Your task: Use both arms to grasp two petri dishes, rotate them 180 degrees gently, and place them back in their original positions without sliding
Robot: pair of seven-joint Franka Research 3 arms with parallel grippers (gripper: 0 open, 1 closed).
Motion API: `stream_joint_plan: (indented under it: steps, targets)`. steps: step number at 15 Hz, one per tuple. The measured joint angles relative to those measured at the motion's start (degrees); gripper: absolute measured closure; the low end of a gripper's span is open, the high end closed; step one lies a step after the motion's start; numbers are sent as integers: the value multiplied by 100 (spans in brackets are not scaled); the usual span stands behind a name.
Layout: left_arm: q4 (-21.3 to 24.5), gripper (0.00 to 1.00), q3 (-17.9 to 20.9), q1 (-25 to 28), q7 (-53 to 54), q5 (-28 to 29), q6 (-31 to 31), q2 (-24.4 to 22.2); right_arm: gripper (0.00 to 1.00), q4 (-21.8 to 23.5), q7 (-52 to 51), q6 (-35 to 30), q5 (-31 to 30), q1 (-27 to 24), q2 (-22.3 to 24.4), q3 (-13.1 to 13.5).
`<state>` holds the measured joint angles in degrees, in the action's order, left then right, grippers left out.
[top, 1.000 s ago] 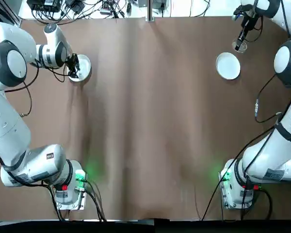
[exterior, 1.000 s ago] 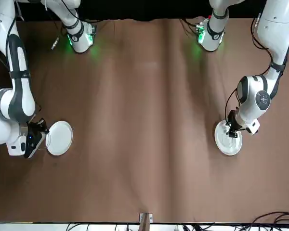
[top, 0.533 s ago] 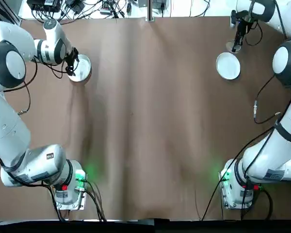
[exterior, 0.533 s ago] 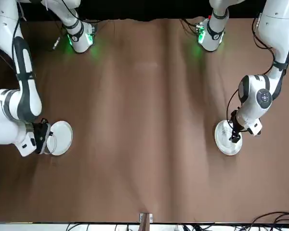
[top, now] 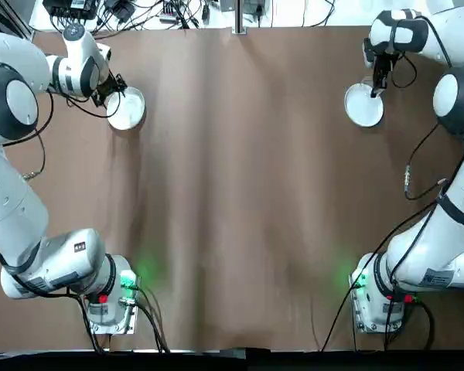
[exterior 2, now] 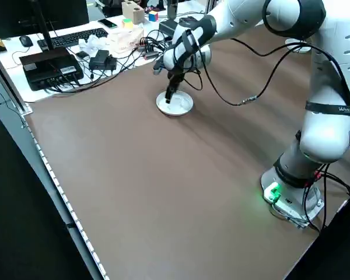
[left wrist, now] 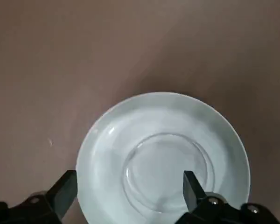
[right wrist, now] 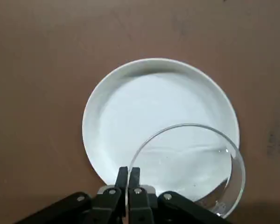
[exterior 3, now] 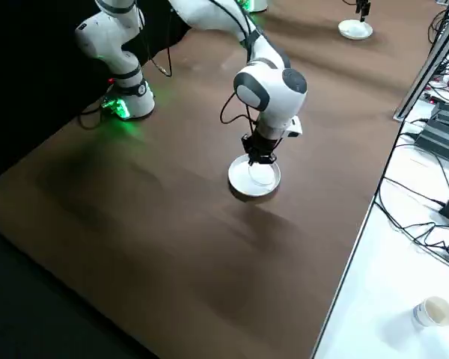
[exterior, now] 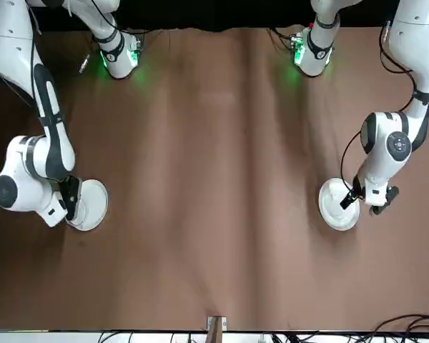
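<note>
Item: two petri dishes on brown tabletop [top: 232,193], far corners, both arms engaged.

Left tool [left wrist: 130,186]: fingers spread, risen above the ringed dish [left wrist: 162,158], which lies flat; already let go. Right tool [right wrist: 129,177]: fingers pressed together on the rim of a clear dish [right wrist: 191,165], tilted over the white dish [right wrist: 154,116]. Step judged: placing and releasing. Next: left moves away, open; right dish set down without sliding.

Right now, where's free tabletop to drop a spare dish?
The whole brown middle between the left dish and the right dish is bare, down to the arm bases. It is crowded only at the far corners: the left pincer and the right pincer are each at a dish.
</note>
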<state>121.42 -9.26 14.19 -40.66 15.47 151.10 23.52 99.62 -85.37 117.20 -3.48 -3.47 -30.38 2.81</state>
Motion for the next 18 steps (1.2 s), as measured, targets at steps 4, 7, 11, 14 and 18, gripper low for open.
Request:
stream_joint_plan:
  steps: [4,7,11,14,18]
  targets:
    - [-336,0,-35,73,2409,1,-180,-1,96,326,-182,411,-180,28,-3,-10]
    - [-917,0,-312,90,2630,-162,-1042,-17,96,458,-495,604,-275,39,-5,-12]
    - [-2233,0,-711,60,2739,-497,-2744,-110,96,532,-622,671,-294,37,-24,-10]
    - [-2836,0,-956,65,2873,-504,-3317,-166,96,587,-622,797,-295,35,-110,-10]
    - [-3310,0,-1078,67,3385,-509,-3705,-241,96,591,-621,829,-289,33,-184,-10]
